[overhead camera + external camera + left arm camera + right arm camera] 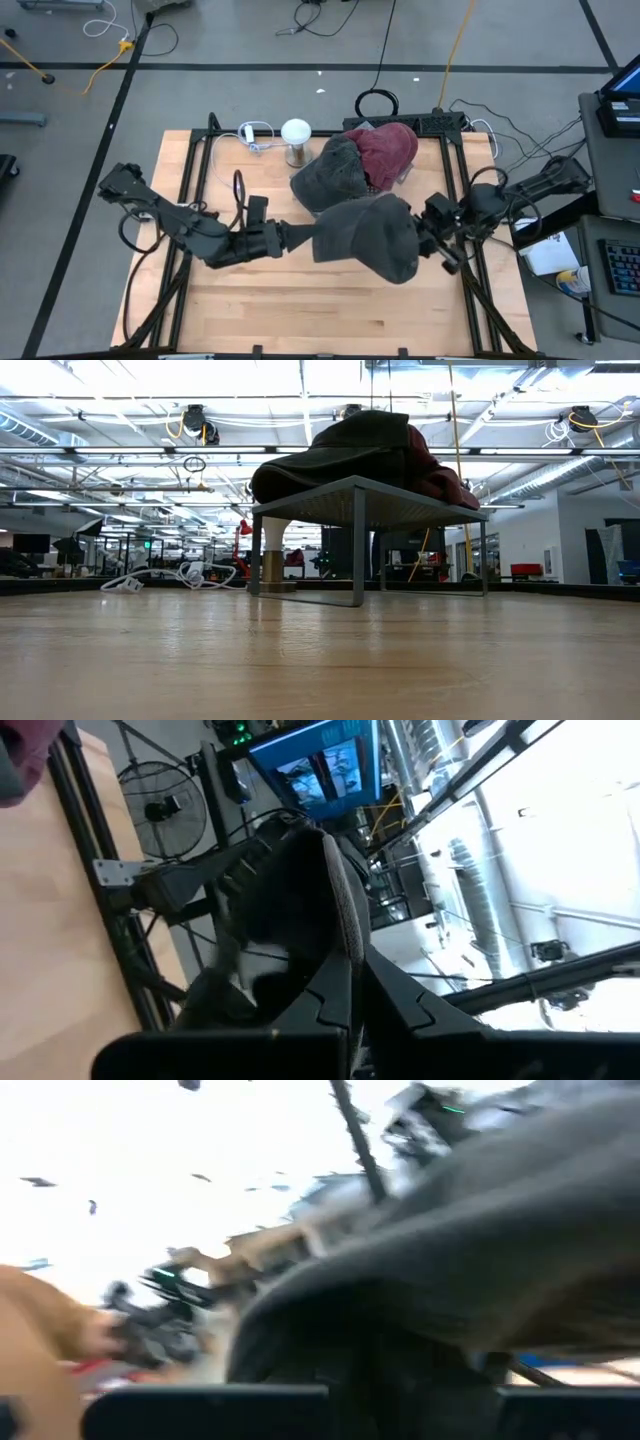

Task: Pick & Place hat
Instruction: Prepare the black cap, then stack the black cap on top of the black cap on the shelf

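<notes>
The hat (372, 238) was a dark grey, soft baseball cap, stretched wide between the two grippers above the middle of the table (300, 310). The left gripper (305, 238) was pinched shut on the hat's left edge; its wrist view showed the cloth (330, 910) clamped between the dark fingers (400, 1000). The right gripper (425, 235) had its fingers pressed on the hat's right edge, the cloth (480, 1270) filling its wrist view.

Behind it, a rack (355, 495) with thin metal legs carried another grey hat (330, 175) and a red hat (390, 150), both limp and rumpled. A small lamp with a white bulb (296, 140) stood just left of the rack, near a white cable (250, 135).

The pale wooden table lay bare in front, with dark rails (180, 200) along both sides
</notes>
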